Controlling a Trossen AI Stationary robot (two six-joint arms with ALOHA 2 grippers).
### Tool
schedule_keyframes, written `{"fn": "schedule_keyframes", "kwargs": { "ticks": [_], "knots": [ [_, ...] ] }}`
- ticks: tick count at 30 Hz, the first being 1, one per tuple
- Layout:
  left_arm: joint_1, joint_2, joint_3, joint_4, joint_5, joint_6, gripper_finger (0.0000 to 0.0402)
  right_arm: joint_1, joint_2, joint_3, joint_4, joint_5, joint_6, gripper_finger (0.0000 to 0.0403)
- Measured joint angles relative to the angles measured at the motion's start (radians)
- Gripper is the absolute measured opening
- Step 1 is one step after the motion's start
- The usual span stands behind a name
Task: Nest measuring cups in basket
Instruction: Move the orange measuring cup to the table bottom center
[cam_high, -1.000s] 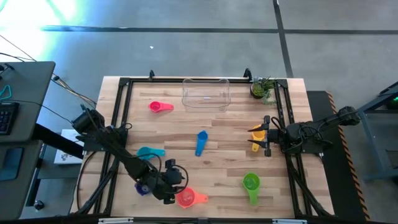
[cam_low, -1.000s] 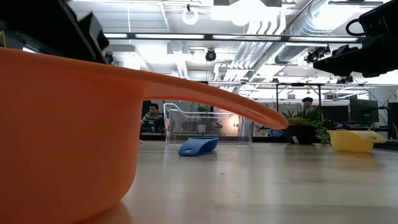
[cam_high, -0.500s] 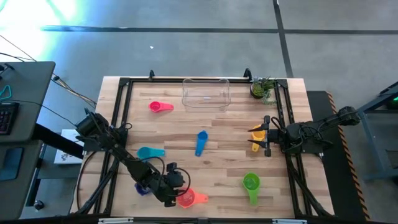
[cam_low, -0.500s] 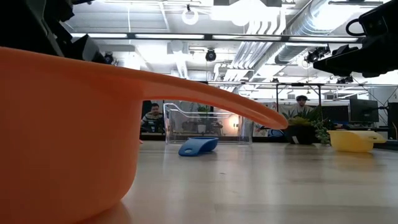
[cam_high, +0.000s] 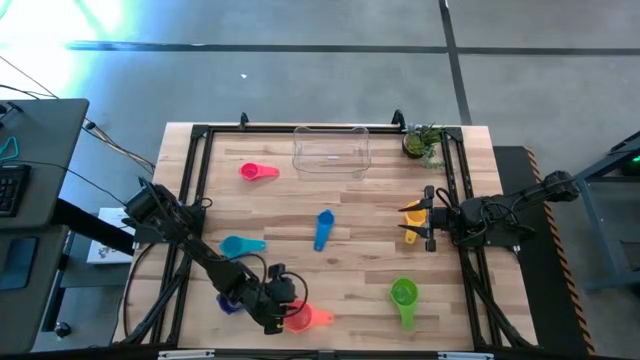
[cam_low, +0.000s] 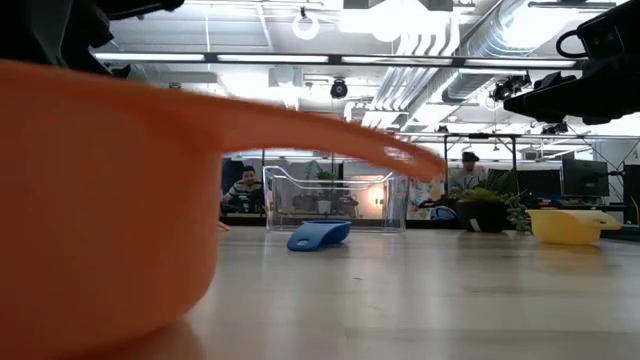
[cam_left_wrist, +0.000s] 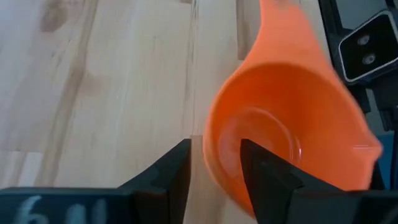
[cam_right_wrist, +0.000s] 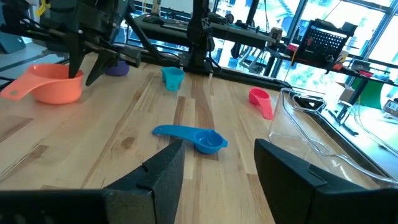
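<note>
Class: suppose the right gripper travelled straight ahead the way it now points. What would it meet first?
Probably the blue cup. The right gripper stands open and points across the table, and that cup lies nearest ahead between its fingers. It may sit slightly to one side of the line; depth is hard to judge.

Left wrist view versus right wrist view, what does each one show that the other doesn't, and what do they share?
Only the left wrist view shows close up the left hand straddling the red-orange cup's wall, one finger inside the bowl. Only the right wrist view shows the blue cup, teal cup, pink cup, purple cup and the clear basket, past the open right hand. Both show the red-orange cup and the wooden table.
</note>
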Motion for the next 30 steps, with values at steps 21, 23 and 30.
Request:
{"fn": "schedule_keyframes", "kwargs": {
  "ticks": [21, 23, 30],
  "knots": [
    [0.020, 0.006, -0.001, 0.027, -0.002, 0.002, 0.0018, 0.000, 0.000, 0.000, 0.000, 0.000, 0.000, 0.0188],
    [0.026, 0.006, -0.001, 0.037, -0.001, 0.006, 0.0011, 0.000, 0.000, 0.000, 0.000, 0.000, 0.000, 0.0188],
    [0.055, 0.006, -0.001, 0.053, 0.004, 0.027, 0.0012, 0.000, 0.000, 0.000, 0.000, 0.000, 0.000, 0.0188]
  ]
}}
